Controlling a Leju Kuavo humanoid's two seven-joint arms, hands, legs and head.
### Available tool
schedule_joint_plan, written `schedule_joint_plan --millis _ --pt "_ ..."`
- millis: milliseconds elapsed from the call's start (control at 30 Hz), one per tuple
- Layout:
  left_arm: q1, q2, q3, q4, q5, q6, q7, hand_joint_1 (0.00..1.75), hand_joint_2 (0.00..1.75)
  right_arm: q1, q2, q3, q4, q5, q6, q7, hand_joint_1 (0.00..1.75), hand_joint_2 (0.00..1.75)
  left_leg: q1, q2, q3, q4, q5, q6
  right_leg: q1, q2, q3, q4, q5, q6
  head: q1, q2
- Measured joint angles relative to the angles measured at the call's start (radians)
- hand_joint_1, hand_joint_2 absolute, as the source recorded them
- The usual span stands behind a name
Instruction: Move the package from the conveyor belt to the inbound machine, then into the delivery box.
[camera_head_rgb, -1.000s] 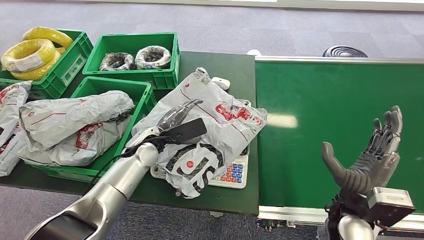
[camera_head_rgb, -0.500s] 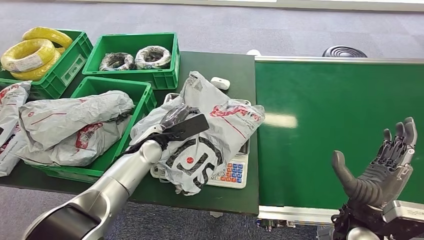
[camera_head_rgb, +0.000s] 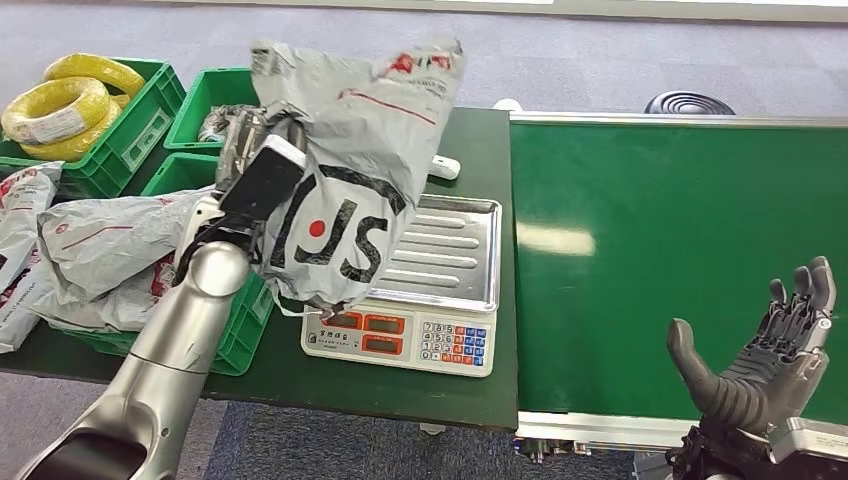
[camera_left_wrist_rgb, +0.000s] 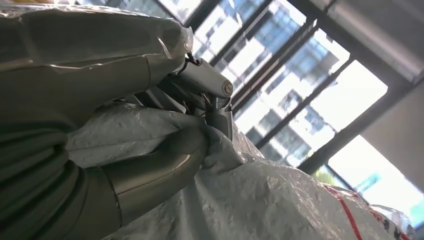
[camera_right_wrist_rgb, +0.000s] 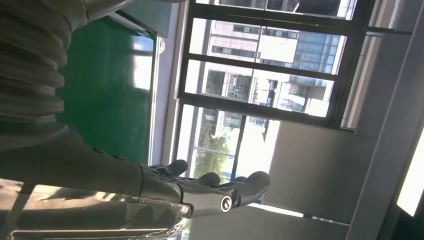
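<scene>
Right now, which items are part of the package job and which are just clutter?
In the job:
- package, held up by the left hand
- scale
- conveyor belt
- crate with packages

Lying about:
- yellow cable coils
- crate of dark coils
- right hand, empty over the belt

Grey carpet floor (camera_head_rgb: 560, 60), sunlit windows (camera_right_wrist_rgb: 260, 85)

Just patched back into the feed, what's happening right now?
The left hand holds the grey package in the air, above the scale and beside the green bins. The scale's tray is bare. The right hand is open, palm up, over the conveyor belt, holding nothing. Another package already lies in the near bin.
</scene>
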Motion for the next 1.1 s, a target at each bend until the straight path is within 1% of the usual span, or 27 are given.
schedule_joint_plan --millis 100,167,233,300,400,500,600,700,833,867,900,967,1000,1067,1100 --pt "0.005 0.030 0.040 -0.088 -0.005 0.039 0.014 1.75 1.75 0.021 0.010 -0.005 -0.015 0.006 -0.008 -0.002 0.00 1.75 0.000 0.000 0.000 0.000 0.000 0.000 0.000 0.000 0.000 0.000 0.000 0.000 0.000 0.000" --pt "0.006 0.053 0.072 -0.117 -0.012 0.063 0.031 1.75 1.75 0.031 0.016 -0.007 -0.023 0.014 -0.014 -0.004 0.00 1.75 0.000 0.000 0.000 0.000 0.000 0.000 0.000 0.000 0.000 0.000 0.000 0.000 0.000 0.000" --pt "0.003 0.076 0.106 -0.118 -0.033 0.086 0.059 1.75 1.75 0.035 0.020 -0.007 -0.027 0.020 -0.016 -0.004 0.00 1.75 0.000 0.000 0.001 0.000 0.000 0.000 0.000 0.000 0.000 0.000 0.000 0.000 0.000 0.000" --pt "-0.011 0.102 0.144 -0.080 -0.087 0.121 0.105 1.75 1.75 0.033 0.024 -0.007 -0.027 0.027 -0.017 -0.002 0.00 1.75 0.000 0.000 0.001 -0.001 0.000 -0.001 0.000 0.000 0.000 0.000 0.000 0.000 0.000 0.000" --pt "-0.052 0.147 0.207 0.051 -0.187 0.165 0.158 1.75 1.75 0.021 0.030 -0.002 -0.026 0.040 -0.023 0.006 0.00 1.75 0.000 0.001 0.001 -0.001 0.001 -0.001 0.000 0.001 0.001 0.001 0.000 0.000 0.000 0.000" --pt "-0.095 0.187 0.259 0.228 -0.263 0.163 0.211 1.75 1.75 -0.001 0.033 0.008 -0.020 0.048 -0.032 0.016 0.00 1.75 0.000 0.002 0.002 -0.001 0.001 -0.001 0.000 0.001 0.001 0.002 0.000 0.000 0.000 0.000" --pt "-0.116 0.215 0.286 0.389 -0.326 0.159 0.256 1.75 1.75 -0.022 0.035 0.017 -0.012 0.052 -0.034 0.025 0.00 1.75 0.000 0.002 0.002 -0.001 0.002 -0.002 0.000 0.001 0.000 0.002 0.000 0.000 0.000 0.000" --pt "-0.133 0.230 0.295 0.515 -0.377 0.128 0.312 1.75 1.75 -0.039 0.035 0.023 -0.004 0.060 -0.037 0.033 0.00 1.75 0.000 0.001 0.001 -0.001 0.001 -0.002 0.000 0.000 0.000 0.002 0.000 0.000 0.000 0.000" --pt "-0.164 0.238 0.294 0.655 -0.448 0.034 0.421 1.73 1.75 -0.054 0.036 0.028 0.006 0.067 -0.047 0.044 0.00 1.75 0.000 0.001 0.001 -0.001 0.001 -0.002 0.000 0.001 0.000 0.002 0.000 0.000 0.000 0.000" --pt "-0.169 0.238 0.294 0.680 -0.462 0.007 0.444 1.47 1.75 -0.054 0.036 0.029 0.007 0.066 -0.049 0.046 0.00 1.75 0.000 0.001 0.001 -0.001 0.001 -0.002 0.000 0.001 0.000 0.002 0.000 0.000 0.000 0.000" --pt "-0.174 0.238 0.293 0.699 -0.468 -0.014 0.456 1.03 1.75 -0.055 0.036 0.029 0.008 0.067 -0.051 0.049 0.00 1.75 0.000 0.001 0.001 -0.001 0.001 -0.002 0.000 0.001 0.000 0.002 0.000 0.000 0.000 0.000" --pt "-0.186 0.238 0.294 0.729 -0.464 -0.048 0.453 0.18 1.75 -0.055 0.036 0.029 0.009 0.070 -0.057 0.052 0.00 1.75 0.000 0.001 0.001 -0.001 0.001 -0.002 0.000 0.001 0.000 0.002 0.000 0.000 0.000 0.000" --pt "-0.191 0.238 0.297 0.741 -0.452 -0.058 0.437 0.00 1.75 -0.055 0.036 0.029 0.010 0.073 -0.061 0.053 0.00 1.75 0.000 0.001 0.001 -0.001 0.001 -0.002 0.000 0.001 0.000 0.002 0.000 0.000 0.000 0.000" --pt "-0.193 0.238 0.315 0.753 -0.408 -0.050 0.371 0.00 1.75 -0.053 0.036 0.029 0.010 0.079 -0.069 0.053 0.00 1.75 0.000 0.001 0.002 -0.001 0.001 -0.002 0.000 0.001 0.000 0.002 0.000 0.000 0.000 0.000" --pt "-0.193 0.237 0.320 0.755 -0.395 -0.045 0.351 0.00 1.75 -0.053 0.036 0.029 0.010 0.080 -0.070 0.053 0.00 1.75 0.000 0.001 0.002 -0.001 0.001 -0.002 0.000 0.001 0.000 0.002 0.000 0.000 0.000 0.000"
